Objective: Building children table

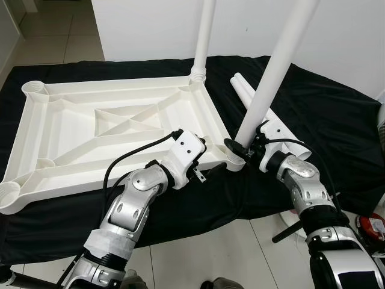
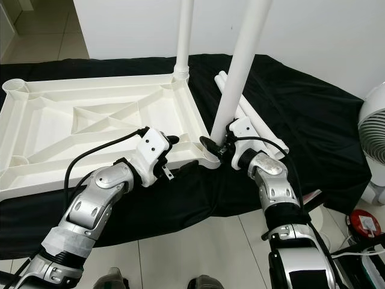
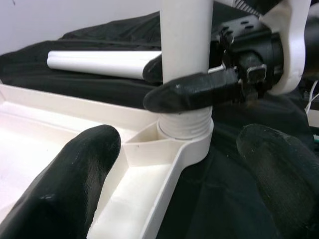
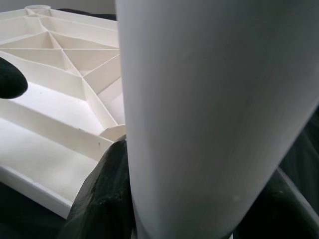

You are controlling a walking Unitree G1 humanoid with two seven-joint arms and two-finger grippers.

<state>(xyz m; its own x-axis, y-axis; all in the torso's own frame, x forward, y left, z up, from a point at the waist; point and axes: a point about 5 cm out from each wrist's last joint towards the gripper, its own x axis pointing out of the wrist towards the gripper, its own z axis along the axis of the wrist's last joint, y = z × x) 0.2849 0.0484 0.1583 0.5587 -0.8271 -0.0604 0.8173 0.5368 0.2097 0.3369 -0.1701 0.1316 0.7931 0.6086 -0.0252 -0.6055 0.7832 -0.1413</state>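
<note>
Two legs stand in the upturned tabletop [image 1: 90, 129] on the black cloth [image 1: 337, 114]; right gripper [image 3: 199, 92] clamps the near leg [image 1: 274, 75] low by its socket, left gripper [image 3: 174, 169] open beside—light, stiff, smooth plastic, probably slippery.

A black cloth [image 1: 325, 114] lies over a raised table above pale floor tiles [image 1: 54, 36] before a white wall [image 1: 355, 36].

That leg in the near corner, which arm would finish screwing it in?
Probably the right: the right gripper is shut around the leg just above its socket, while the left gripper sits open at the tabletop edge beside it.
</note>
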